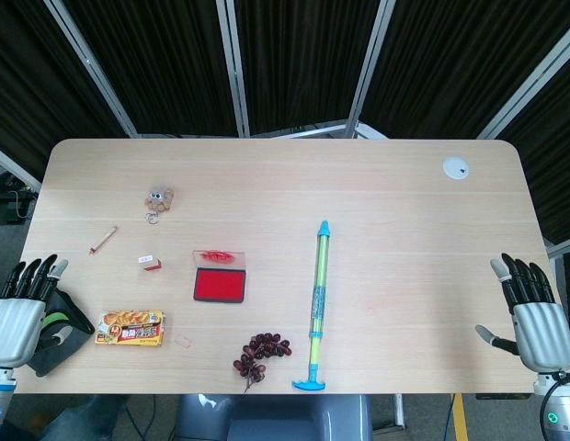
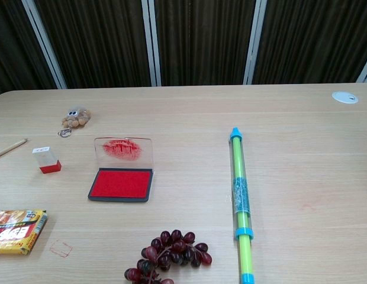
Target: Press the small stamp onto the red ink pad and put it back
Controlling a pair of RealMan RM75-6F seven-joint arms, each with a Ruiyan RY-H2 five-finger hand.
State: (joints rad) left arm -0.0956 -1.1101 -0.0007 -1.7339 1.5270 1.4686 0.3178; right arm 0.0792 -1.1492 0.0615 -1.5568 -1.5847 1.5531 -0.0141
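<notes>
Small stamp (image 1: 149, 264) stands upright on the table (image 1: 404, 230), untouched, left of the red ink pad (image 1: 219, 285) and well apart from both of our hands. Our left hand (image 1: 23, 312) hovers at the table's left edge with its fingers spread and holding nothing; our right hand (image 1: 533, 312) sits at the right edge, fingers likewise apart and empty. Neither hand shows in the chest view, and the head view cuts off both wrists at the frame's bottom. A dark object with a green patch (image 1: 60, 331) lies partly under our left hand; we cannot tell what it is. The ink pad's clear lid (image 2: 124, 151) stands open behind the red pad, smeared with red. We count one stamp, one ink pad, one snack packet (image 1: 131, 328) (cropped at the left in the chest view), one bunch of dark grapes (image 1: 262, 354), one long green and blue tube (image 1: 317, 308), one small pencil (image 1: 103, 240), one beaded keychain toy (image 1: 158, 197) and one white disc (image 1: 456, 167) near the far right corner. A faint red square mark (image 2: 61, 249) lies on the table beside the packet.
</notes>
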